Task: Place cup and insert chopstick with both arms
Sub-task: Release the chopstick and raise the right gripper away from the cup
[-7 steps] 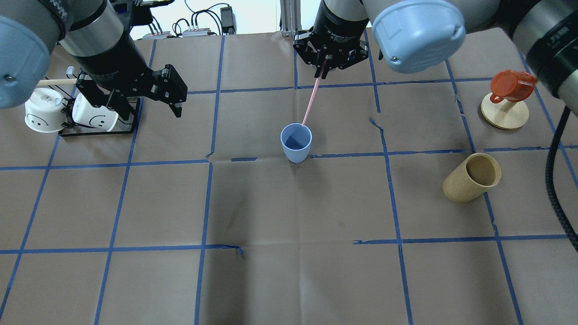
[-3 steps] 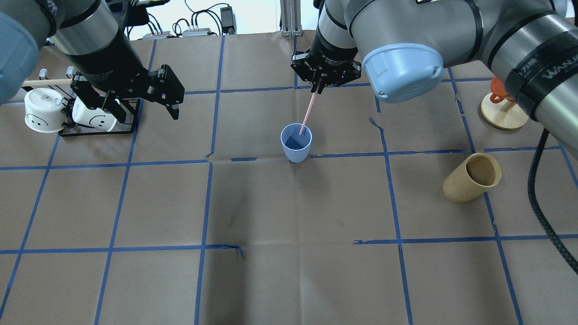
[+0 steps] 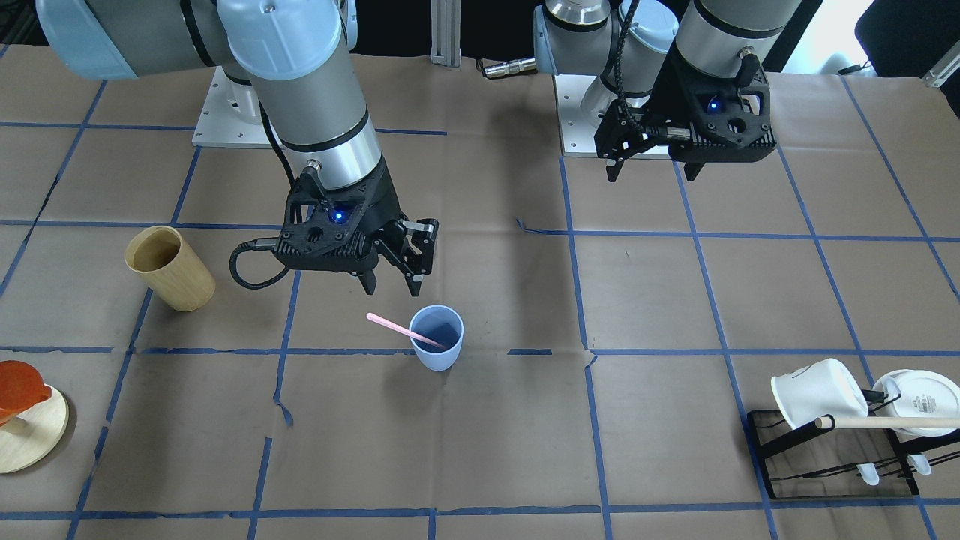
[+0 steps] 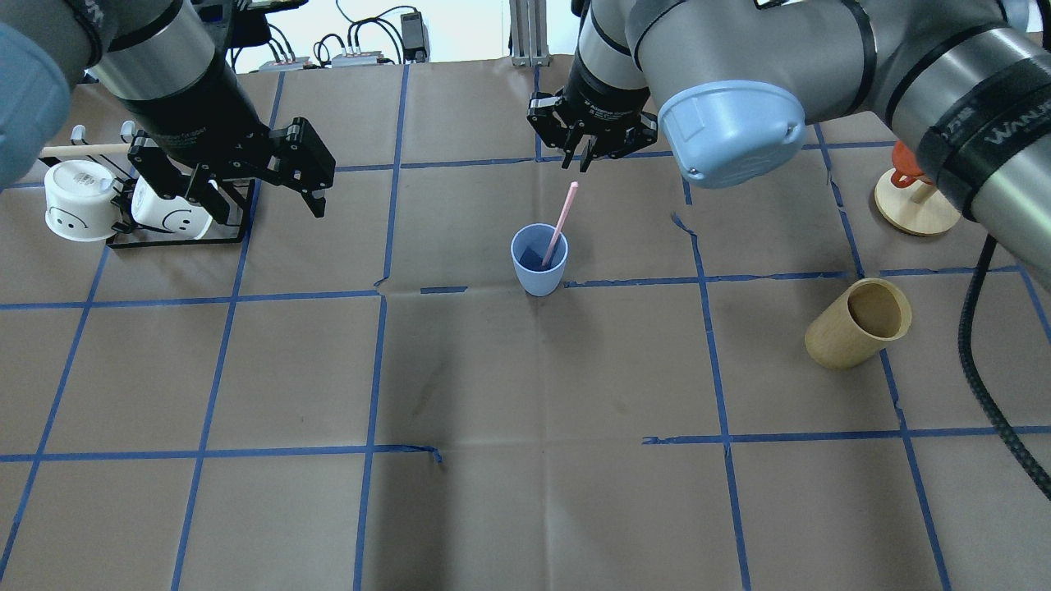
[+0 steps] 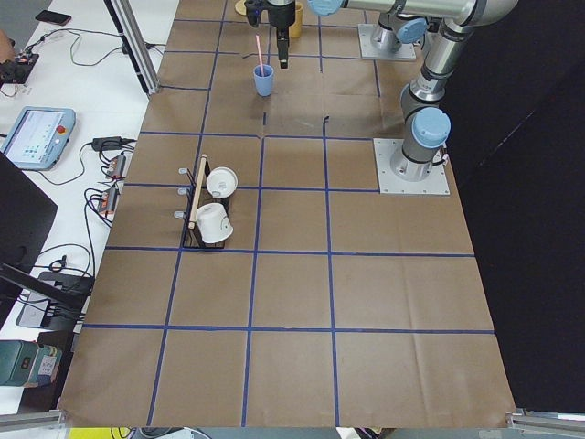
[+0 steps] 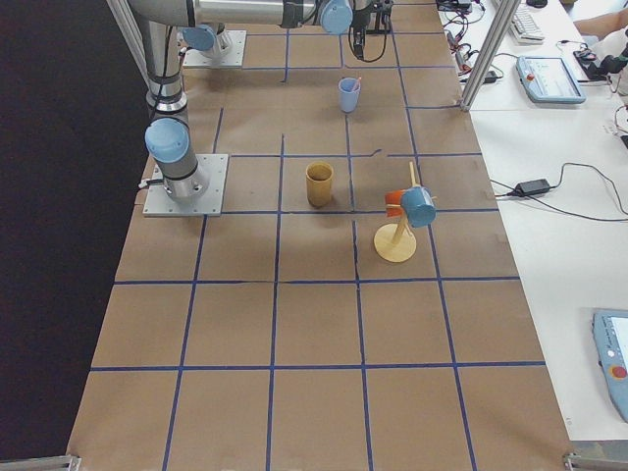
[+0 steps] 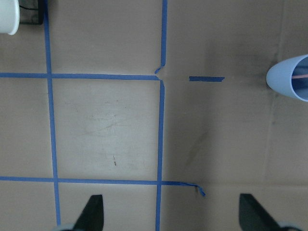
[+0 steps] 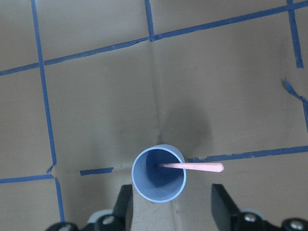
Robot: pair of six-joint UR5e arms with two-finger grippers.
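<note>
The light blue cup (image 4: 539,259) stands upright at the table's middle; it also shows in the front view (image 3: 437,337) and the right wrist view (image 8: 159,174). The pale pink chopstick (image 4: 561,220) stands in the cup, its lower end inside, and leans on the rim toward the far side (image 3: 394,326) (image 8: 197,167). My right gripper (image 4: 585,160) is open and empty, above and just beyond the cup (image 3: 391,285). My left gripper (image 4: 263,201) is open and empty, far to the cup's left, high above the table.
A tan wooden cup (image 4: 858,322) stands upright at the right. A black rack (image 4: 176,238) with white mugs (image 4: 78,201) and a wooden rod stands at the far left. A round wooden stand (image 4: 915,209) with an orange cup is at the far right.
My right gripper lowered the chopstick into the cup, then opened and let it go. The stick now leans on the rim by itself. The left gripper barely moved.
</note>
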